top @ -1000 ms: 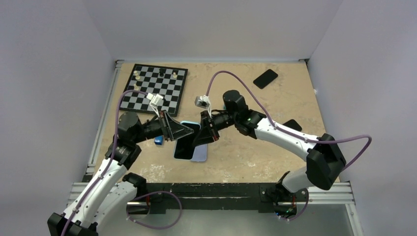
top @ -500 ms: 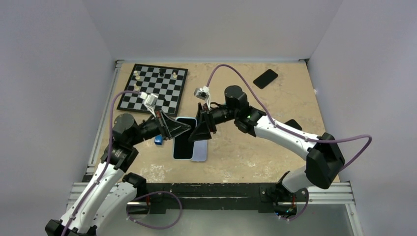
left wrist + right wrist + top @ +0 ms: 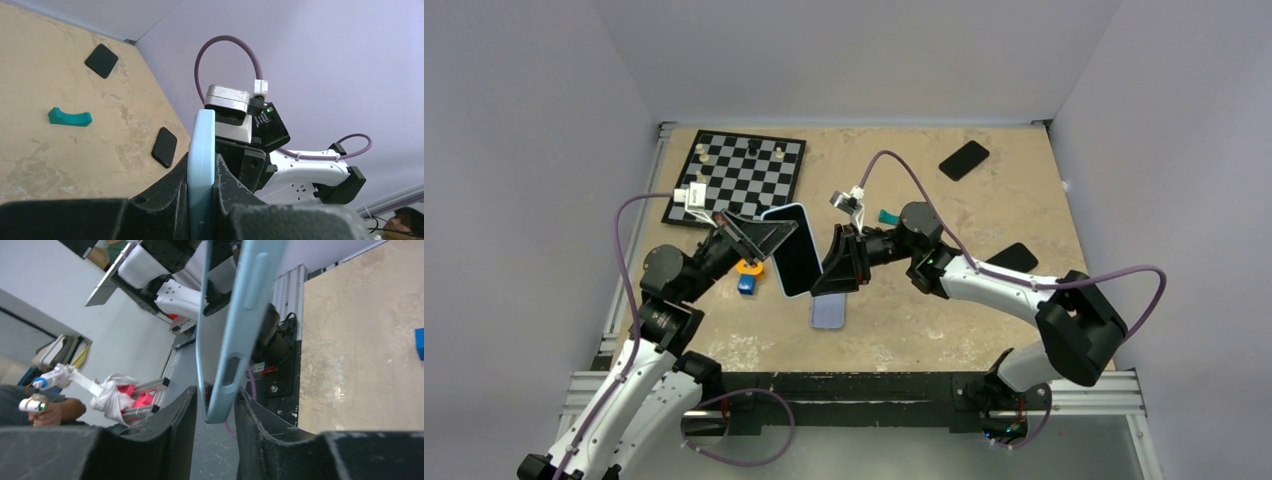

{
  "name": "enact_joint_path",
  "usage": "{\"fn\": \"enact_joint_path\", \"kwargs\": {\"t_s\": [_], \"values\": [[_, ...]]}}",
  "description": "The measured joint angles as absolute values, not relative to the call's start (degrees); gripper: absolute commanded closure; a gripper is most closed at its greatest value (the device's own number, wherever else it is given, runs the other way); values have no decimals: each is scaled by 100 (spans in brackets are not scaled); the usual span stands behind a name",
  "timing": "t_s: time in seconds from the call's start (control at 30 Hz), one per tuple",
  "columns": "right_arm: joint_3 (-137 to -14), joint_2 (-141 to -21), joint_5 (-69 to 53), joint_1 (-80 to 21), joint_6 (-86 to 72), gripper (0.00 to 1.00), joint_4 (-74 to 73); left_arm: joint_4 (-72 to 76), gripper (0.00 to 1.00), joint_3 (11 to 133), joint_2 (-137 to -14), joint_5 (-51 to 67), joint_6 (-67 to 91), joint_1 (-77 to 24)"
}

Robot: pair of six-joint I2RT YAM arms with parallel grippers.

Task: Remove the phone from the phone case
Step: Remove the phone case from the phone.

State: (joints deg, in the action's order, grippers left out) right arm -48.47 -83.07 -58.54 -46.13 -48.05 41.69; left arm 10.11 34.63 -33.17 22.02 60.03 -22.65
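Tabletop (image 3: 984,180); phone (image 3: 794,262) in tight left claw (image 3: 201,170)

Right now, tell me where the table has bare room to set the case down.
Bare: the far strip between chessboard and spare black phone; the near stretch right of the phone case. Crowded: the centre, where both grippers with the phone in its case, and the blocks bunch.

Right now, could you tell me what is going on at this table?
A two-armed robot is taking a phone out of its case. The left end effector is shut on the phone, holding it tilted above the table. The right end effector has its fingers either side of the light blue case, lower down; whether it grips it is unclear. Phone and case appear still together.
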Motion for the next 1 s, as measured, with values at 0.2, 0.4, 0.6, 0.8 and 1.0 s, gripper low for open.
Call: {"fn": "enact_joint_path", "kwargs": {"t_s": [0.2, 0.4, 0.6, 0.8, 1.0], "values": [[-4740, -8370, -6152, -4602, -5266, 93, 5116, 1527, 100, 3361, -3444, 2263, 6407, -2276], [-4703, -8466, -6261, -4624, -5651, 100, 5669, 1708, 100, 3288, -3275, 2362, 6508, -2290], [-4401, -8379, -6211, -4668, -5581, 100, 6136, 1673, 100, 3205, -3389, 2589, 7096, -2265], [-4136, -7815, -5948, -4799, -4895, 100, 5568, 2757, 100, 2598, -3723, 2840, 8423, -2246], [-4644, -7762, -6143, -4840, -4248, 100, 4895, 3642, 100, 2349, -3841, 2851, 9133, -2137]]}}
